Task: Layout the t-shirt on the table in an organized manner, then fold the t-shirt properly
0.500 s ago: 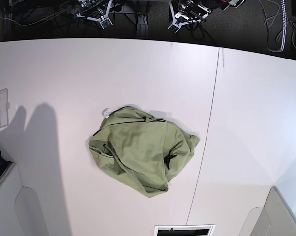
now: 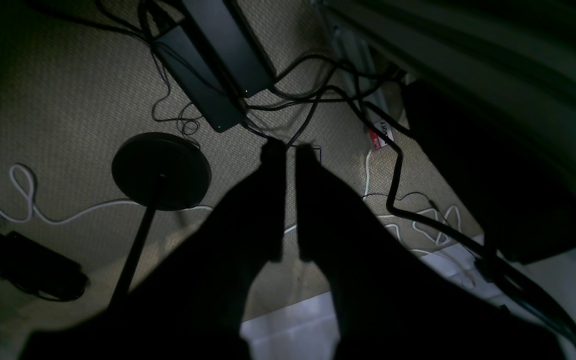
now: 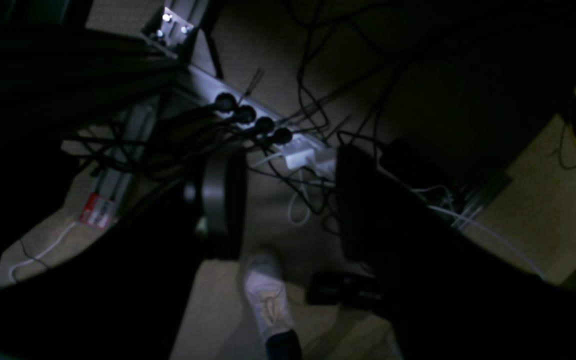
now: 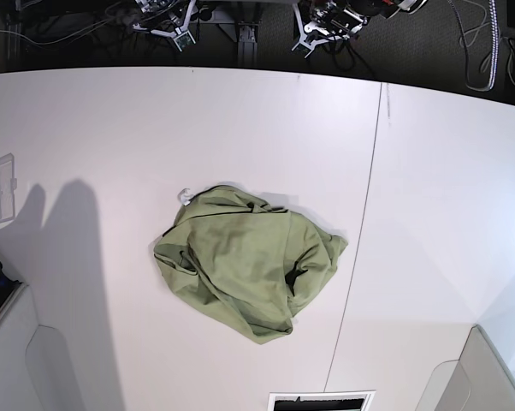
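Base view: t-shirt (image 4: 245, 264) lies crumpled in a heap near the middle of the white counter (image 4: 95, 128), just left of the thin dark seam (image 4: 360, 231), small white tag (image 4: 185, 196) poking out at its upper left edge. I see both grippers parked past the counter's far edge, well apart from the shirt: left gripper (image 4: 326, 24) at top right of centre, right gripper (image 4: 168, 21) at top left of centre. Neither touches the cloth.

Left wrist view, very dark: left gripper (image 2: 290, 150) points at carpet and cables, fingertips nearly together with only a thin slit between, holding nothing. A round black stand base (image 2: 161, 170) sits on the floor beside it.

Right wrist view: right gripper (image 3: 288, 200) fingers spread wide apart, empty, over a power strip (image 3: 253, 117) and a white shoe (image 3: 265, 292).
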You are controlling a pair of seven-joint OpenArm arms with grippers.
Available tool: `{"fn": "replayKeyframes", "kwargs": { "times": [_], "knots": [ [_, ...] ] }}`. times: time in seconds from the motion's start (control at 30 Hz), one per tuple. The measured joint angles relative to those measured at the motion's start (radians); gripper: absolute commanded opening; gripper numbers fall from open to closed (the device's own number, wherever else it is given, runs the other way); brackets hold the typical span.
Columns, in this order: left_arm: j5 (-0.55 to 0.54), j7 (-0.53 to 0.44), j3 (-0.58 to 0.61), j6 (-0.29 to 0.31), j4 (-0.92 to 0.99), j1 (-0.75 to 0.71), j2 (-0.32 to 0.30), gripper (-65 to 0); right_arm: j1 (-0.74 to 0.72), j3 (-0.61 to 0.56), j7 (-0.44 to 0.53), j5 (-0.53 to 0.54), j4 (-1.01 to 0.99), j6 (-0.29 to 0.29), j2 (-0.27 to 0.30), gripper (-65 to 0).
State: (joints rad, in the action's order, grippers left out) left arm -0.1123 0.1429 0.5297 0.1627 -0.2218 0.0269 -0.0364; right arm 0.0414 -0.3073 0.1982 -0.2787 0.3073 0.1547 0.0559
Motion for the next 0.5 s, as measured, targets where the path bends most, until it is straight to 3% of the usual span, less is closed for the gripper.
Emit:
{"fn": "replayKeyframes", "kwargs": {
  "times": [0.13,0.33,0.5],
  "knots": [
    [0.001,0.027,0.000,0.003,-0.069,-0.019,-0.018,-60.6,0.016,0.000,-0.024,0.000,0.055,0.003,0.013,-35.9],
    [0.002,0.045,0.000,0.002,-0.274,-0.140,-0.115,-60.1,0.113,0.000,-0.034,0.001,0.201,-0.001,0.064,-35.9],
    [0.005,0.051,-0.019,0.002,-0.472,-0.274,-0.186,-48.1,0.202,-0.001,-0.043,0.042,0.315,-0.029,0.109,-35.9]
  ]
}}
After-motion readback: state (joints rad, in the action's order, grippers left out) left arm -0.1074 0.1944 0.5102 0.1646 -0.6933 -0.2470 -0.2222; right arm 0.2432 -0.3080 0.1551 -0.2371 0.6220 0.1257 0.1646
